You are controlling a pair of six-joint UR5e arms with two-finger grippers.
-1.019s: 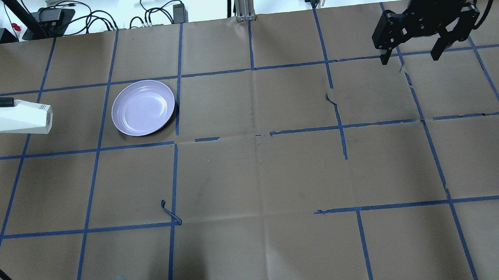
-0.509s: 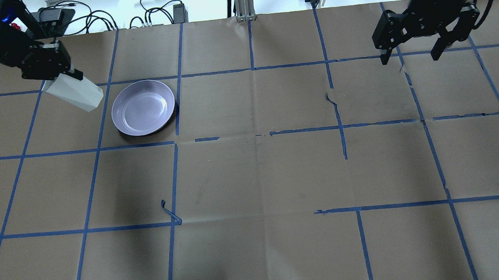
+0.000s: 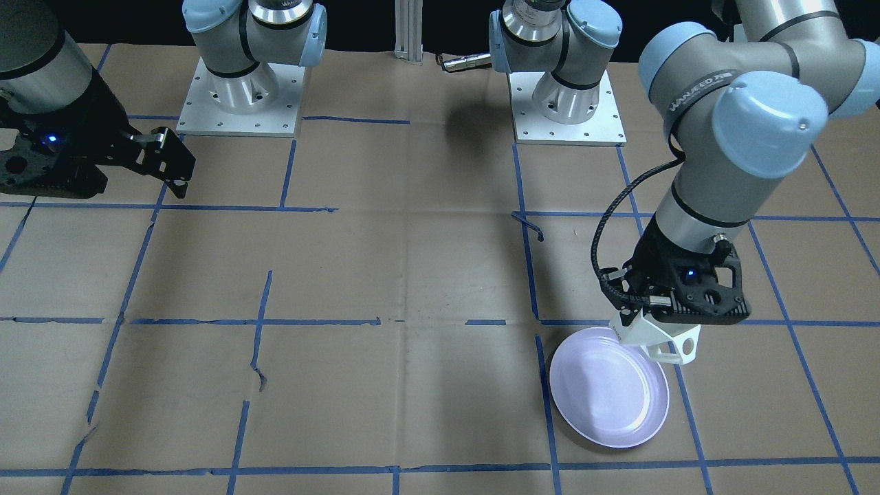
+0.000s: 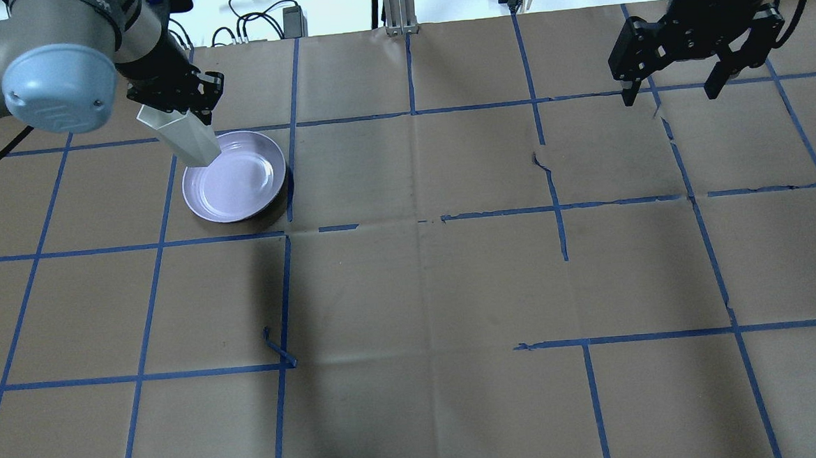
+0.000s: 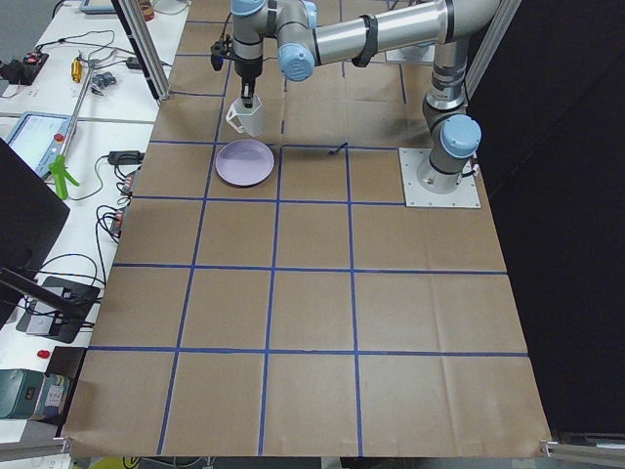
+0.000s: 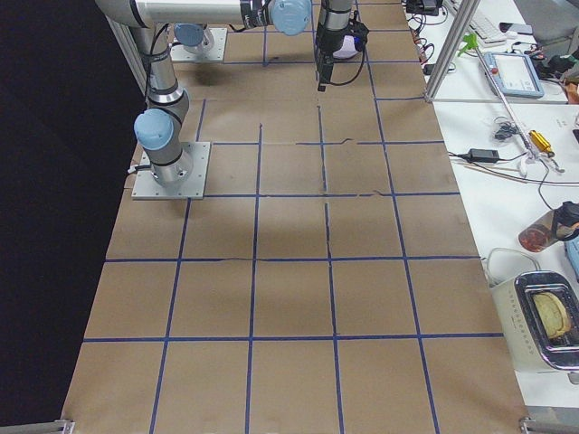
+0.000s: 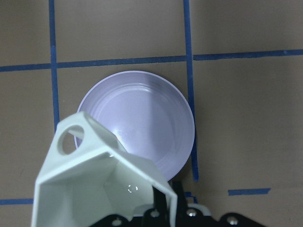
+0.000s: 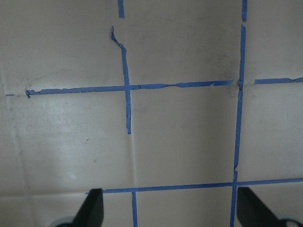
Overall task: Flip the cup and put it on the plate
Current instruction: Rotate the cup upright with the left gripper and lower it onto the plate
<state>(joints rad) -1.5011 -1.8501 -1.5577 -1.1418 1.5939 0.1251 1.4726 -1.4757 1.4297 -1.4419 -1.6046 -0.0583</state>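
The white faceted cup (image 4: 185,139) hangs from my left gripper (image 4: 168,114), which is shut on its rim wall. The cup's mouth faces up toward the wrist camera (image 7: 94,184). Its loop handle (image 3: 677,349) points away from the robot. It is held well above the far-left rim of the pale lavender plate (image 4: 242,189), which lies flat on the table and also shows in the front view (image 3: 608,405) and the left wrist view (image 7: 151,113). My right gripper (image 4: 670,95) is open and empty, high over the far right of the table.
Brown paper with a blue tape grid covers the table (image 4: 418,291). A loose curl of tape (image 4: 278,347) sticks up in front of the plate. Cables and power bricks (image 4: 257,24) lie beyond the far edge. The arm bases (image 3: 237,89) stand at the robot's side.
My left arm has swung the cup in from the table's left edge to over the plate's rim, turning it from lying sideways to hanging mouth-up. The right arm has not moved.
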